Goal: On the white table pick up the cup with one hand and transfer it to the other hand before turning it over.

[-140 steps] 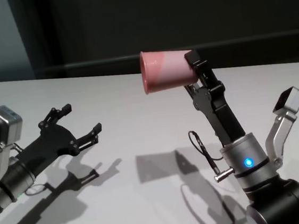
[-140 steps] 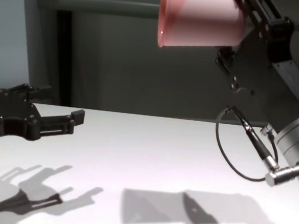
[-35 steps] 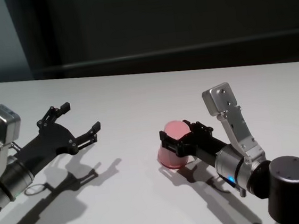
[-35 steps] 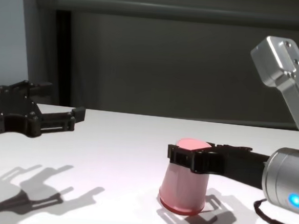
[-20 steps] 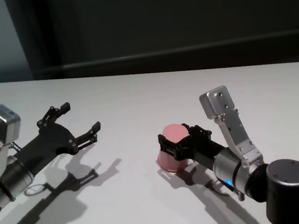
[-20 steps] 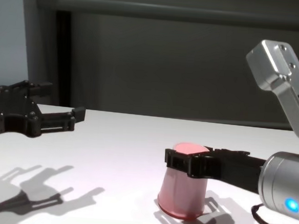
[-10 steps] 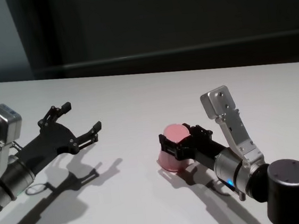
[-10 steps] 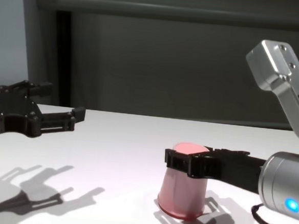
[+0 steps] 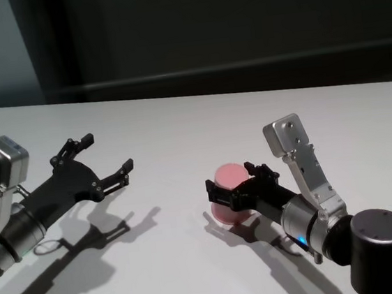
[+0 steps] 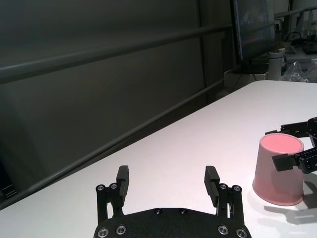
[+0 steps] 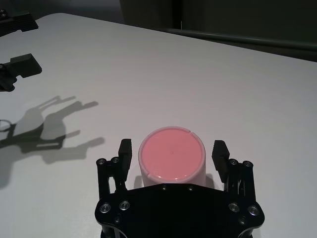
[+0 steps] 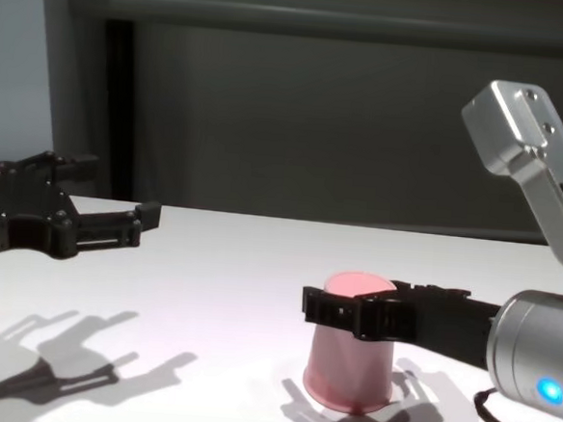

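**Operator:** Matte white is all I get underfoot: the white table [image 9: 180, 127] is plain and unmarked, with hard shadows of both arms thrown across it. Behind its far edge runs a dark wall [image 12: 317, 117] with a horizontal rail [image 12: 276, 16]

**Second:** Where is the cup?

**Operator:** The cup [image 11: 171, 156] stands upside down on the tabletop, flat base up, wide rim on the surface, to my right of centre. My right gripper [image 11: 171, 153] lies low around it, a finger on each side; from the wrist camera I see a gap between each finger and the pink wall, so the jaws are spread and not clamping

**Second:** And the other arm?

**Operator:** My left gripper [image 9: 106, 160] hangs above the table well off to the left, fingers spread wide, holding nothing. Its wrist camera also catches a monitor [image 10: 255, 25] at the room's far end
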Controlling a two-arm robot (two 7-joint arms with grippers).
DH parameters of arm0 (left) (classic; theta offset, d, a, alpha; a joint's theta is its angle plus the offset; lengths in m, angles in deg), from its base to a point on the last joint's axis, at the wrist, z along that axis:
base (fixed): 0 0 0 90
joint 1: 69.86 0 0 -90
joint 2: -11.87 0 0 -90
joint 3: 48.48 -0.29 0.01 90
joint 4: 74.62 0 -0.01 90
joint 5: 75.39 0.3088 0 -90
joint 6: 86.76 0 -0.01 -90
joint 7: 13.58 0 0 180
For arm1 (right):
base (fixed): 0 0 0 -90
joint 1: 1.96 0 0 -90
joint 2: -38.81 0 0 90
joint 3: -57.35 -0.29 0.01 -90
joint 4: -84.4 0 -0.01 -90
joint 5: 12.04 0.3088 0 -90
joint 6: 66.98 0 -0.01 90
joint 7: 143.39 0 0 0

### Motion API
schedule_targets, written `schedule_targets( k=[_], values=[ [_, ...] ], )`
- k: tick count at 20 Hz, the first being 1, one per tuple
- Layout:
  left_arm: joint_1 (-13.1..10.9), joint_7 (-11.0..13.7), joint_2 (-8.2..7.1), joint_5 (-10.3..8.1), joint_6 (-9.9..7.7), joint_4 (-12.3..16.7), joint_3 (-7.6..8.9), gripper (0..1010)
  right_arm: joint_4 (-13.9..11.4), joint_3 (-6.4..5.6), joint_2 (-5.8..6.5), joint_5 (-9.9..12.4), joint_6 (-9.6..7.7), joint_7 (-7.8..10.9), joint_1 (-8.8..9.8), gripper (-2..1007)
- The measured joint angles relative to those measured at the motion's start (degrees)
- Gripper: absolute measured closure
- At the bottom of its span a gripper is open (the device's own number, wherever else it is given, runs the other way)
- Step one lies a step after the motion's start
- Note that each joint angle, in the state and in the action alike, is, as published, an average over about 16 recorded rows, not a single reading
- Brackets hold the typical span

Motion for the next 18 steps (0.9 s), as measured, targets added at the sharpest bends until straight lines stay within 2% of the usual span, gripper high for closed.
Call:
schedule_targets(
  k=[5, 10, 18],
  values=[
    [0.00, 0.00, 0.00, 0.00, 0.00, 0.00, 0.00, 9, 0.00, 0.02, 0.01, 0.02, 0.02, -0.01, -0.01, 23],
    [0.00, 0.00, 0.00, 0.00, 0.00, 0.00, 0.00, 9, -0.03, 0.03, -0.21, -0.21, 0.44, -0.01, 0.04, 3],
    [0.00, 0.00, 0.00, 0.00, 0.00, 0.00, 0.00, 9, -1.02, 0.05, -1.13, -2.08, 2.49, -0.19, 0.15, 3]
  ],
)
